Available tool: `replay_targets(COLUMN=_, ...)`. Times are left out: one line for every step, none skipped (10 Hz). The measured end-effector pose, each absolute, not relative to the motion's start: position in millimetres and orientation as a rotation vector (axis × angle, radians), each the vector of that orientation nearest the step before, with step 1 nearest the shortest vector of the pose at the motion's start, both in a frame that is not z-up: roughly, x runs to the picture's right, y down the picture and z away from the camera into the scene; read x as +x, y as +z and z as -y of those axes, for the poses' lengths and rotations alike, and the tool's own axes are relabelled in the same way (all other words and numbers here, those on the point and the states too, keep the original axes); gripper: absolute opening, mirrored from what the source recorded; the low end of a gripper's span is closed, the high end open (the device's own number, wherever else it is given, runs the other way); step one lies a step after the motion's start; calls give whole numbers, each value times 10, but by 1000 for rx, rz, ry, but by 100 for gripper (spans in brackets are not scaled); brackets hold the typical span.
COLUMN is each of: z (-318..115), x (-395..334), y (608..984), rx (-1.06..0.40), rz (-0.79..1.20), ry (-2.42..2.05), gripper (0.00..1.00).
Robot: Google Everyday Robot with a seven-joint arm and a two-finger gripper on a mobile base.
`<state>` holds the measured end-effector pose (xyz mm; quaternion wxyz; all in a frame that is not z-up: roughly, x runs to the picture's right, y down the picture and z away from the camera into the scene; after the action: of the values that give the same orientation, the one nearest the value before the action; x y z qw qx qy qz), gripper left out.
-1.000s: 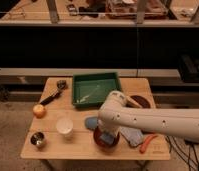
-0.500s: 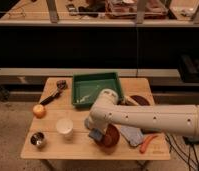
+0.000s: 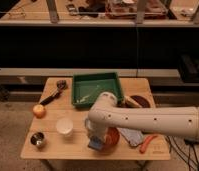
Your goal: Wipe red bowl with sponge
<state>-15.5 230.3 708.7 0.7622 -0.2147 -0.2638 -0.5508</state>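
Note:
The red bowl (image 3: 112,136) sits near the front edge of the wooden table (image 3: 53,152), mostly covered by my white arm. My gripper (image 3: 96,141) points down at the bowl's left rim. It is shut on a blue sponge (image 3: 96,145), which rests against the bowl's front left edge. The arm hides the inside of the bowl.
A green tray (image 3: 95,86) stands at the back middle. A white cup (image 3: 64,126), a metal cup (image 3: 38,139) and an orange fruit (image 3: 39,110) are on the left. A dark utensil (image 3: 55,93) lies at the back left. A bluish cloth (image 3: 131,135), an orange stick (image 3: 148,142) and a dark plate (image 3: 139,101) are on the right.
The arm has swung left over the bowl. The sponge has moved with the gripper from the bowl's middle to its front left edge.

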Motion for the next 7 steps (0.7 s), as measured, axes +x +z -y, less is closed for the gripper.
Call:
replay_targets(z=-2332, x=-3, y=7050, rx=-484, rz=558, ry=-1193, gripper=0)
replay_targets(z=-2332, x=148, y=7027, rx=-496, rz=534, ry=-1183, gripper=0)
replay_targets(z=-2326, x=253, y=7014, rx=-501, rz=516, ry=-1176, gripper=0)
replay_targets(z=-2305, x=431, y=7002, rx=-506, rz=479, ry=-1157, gripper=0)
replay_targets(z=-2276, x=498, y=7016, rx=-503, rz=455, ry=-1148, gripper=0)
replay_targets(z=-2245, x=513, y=7045, rx=-499, rz=441, ry=-1140, gripper=0)
replay_targets(z=-2177, x=528, y=7134, rx=-485, rz=423, ry=-1132, gripper=0)
